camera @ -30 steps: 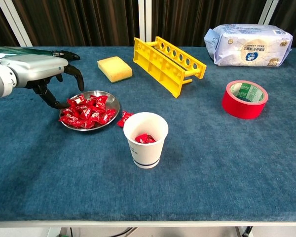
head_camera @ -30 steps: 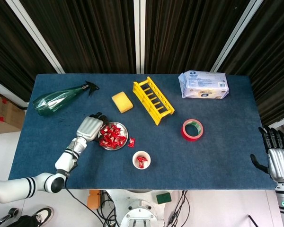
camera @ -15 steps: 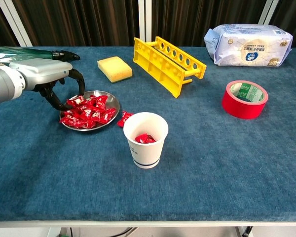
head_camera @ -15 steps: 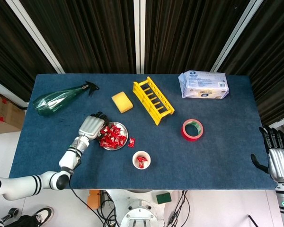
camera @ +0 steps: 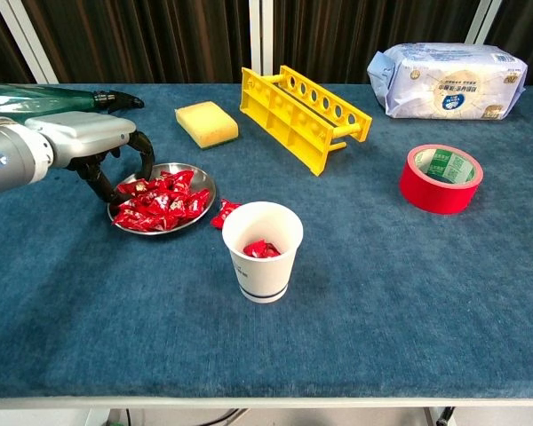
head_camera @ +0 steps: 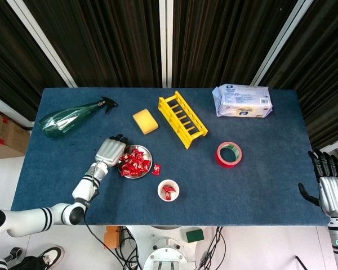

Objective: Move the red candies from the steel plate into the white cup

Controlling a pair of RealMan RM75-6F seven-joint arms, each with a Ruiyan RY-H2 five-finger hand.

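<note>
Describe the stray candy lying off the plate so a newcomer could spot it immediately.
Start at the yellow rack in the table's middle, then come forward to the white cup. The stray candy lies on the blue cloth between cup and steel plate, the only one outside both.

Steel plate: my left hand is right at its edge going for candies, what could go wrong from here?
1. The left hand has its fingers at the steel plate's left rim; pressing there may tip or slide it.
2. The red candies are heaped, so a grab could knock some out; one stray candy already lies on the cloth.
3. The white cup looks light; a bump could topple it.
</note>
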